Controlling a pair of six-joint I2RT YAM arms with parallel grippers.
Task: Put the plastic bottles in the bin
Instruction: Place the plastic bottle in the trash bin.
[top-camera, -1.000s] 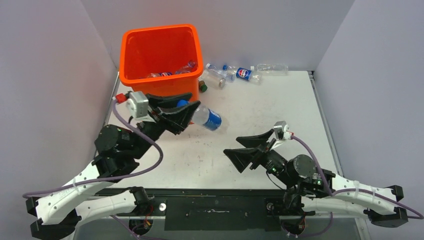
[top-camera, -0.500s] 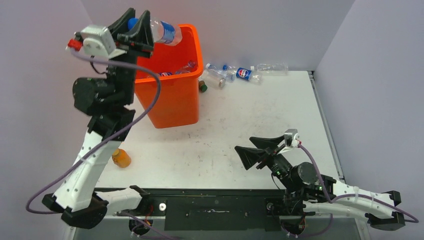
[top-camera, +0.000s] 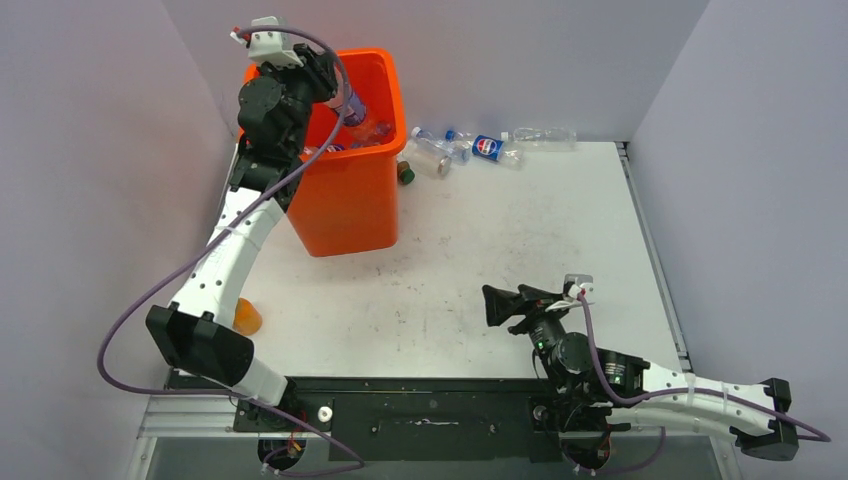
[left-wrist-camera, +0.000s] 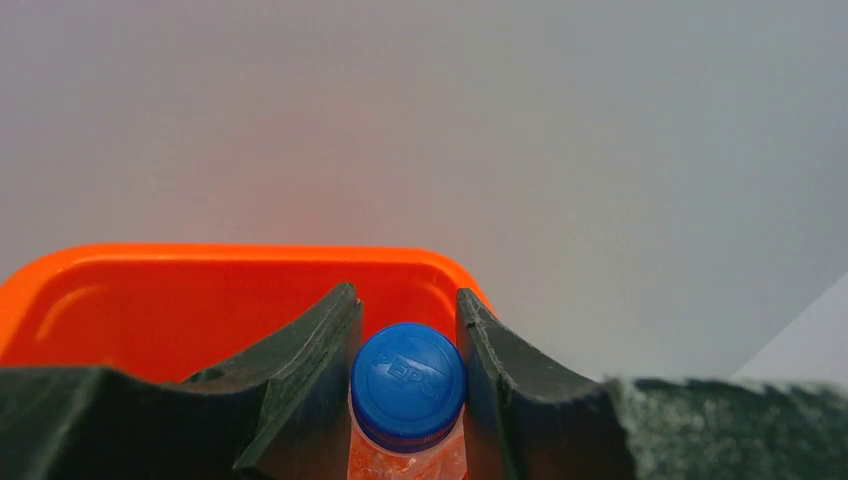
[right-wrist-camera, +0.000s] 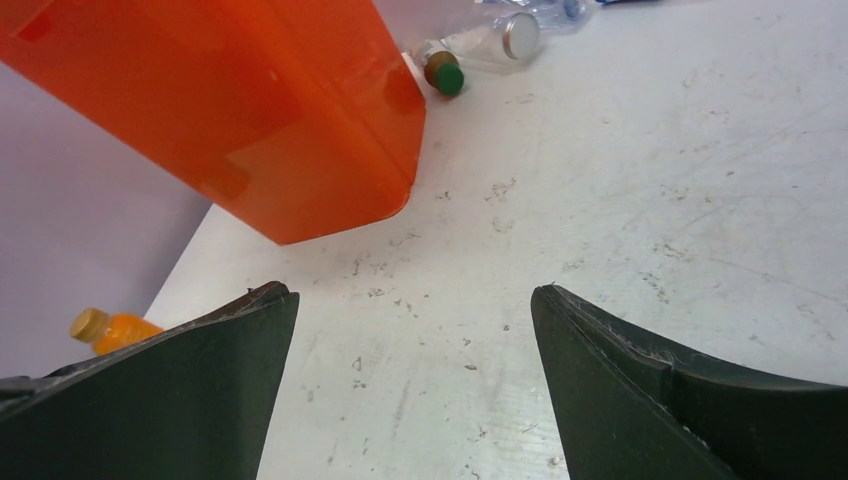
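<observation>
**A:** Where is the bottle (left-wrist-camera: 408, 375)?

**B:** Upper left of the top view, pinched at the neck by the left gripper (top-camera: 333, 82). In the wrist view both fingers (left-wrist-camera: 320, 350) press in just under the blue cap.

**A:** And relative to the bin (top-camera: 345, 205)?

**B:** Inside the line of the rim, I'd say. Its long axis runs from the cap at the fingers down and toward the right of the frame. The body points into the mouth, above the binned bottles (top-camera: 372, 133).

**A:** So it only needs letting go?

**B:** That's my reading. Spread the fingers and it should drop base first. The tilt leans it toward the right wall, not over it.

**A:** The right gripper (top-camera: 497, 304)?

**B:** Lower middle, well above the table (top-camera: 450, 260), fingers spread wide, holding nothing.

**A:** What's waiting after this one?

**B:** An orange bottle (top-camera: 243, 317) lies at lower left, close to the left arm. The cluster (top-camera: 487, 147) at the back edge, right of the bin, sits straight up the frame from the right gripper and well apart from it.
</observation>
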